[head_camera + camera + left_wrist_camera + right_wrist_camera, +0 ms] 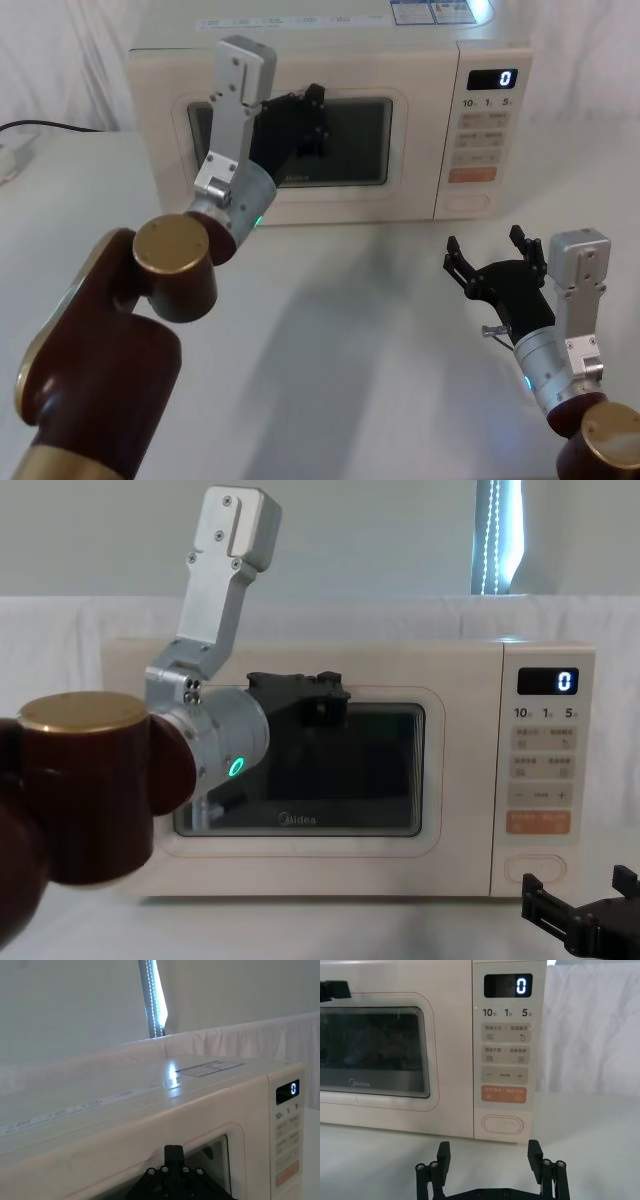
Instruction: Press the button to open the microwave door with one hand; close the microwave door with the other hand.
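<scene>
The big cream microwave door [290, 150] with its dark glass window is sitting shut, flat against the front of the cream microwave [330, 40] on the white table [330, 330]. The left black two-pronged gripper [312, 115] is reaching up against the top part of the door's glass; its prongs are together. The wide oval cream button [503, 1124] is sitting at the bottom of the narrow key panel [506, 1050], just under the orange key [504, 1094]. The right black two-pronged gripper [490, 1156] is hanging low over the table, well in front of the button, with its two prongs spread wide apart and holding nothing.
</scene>
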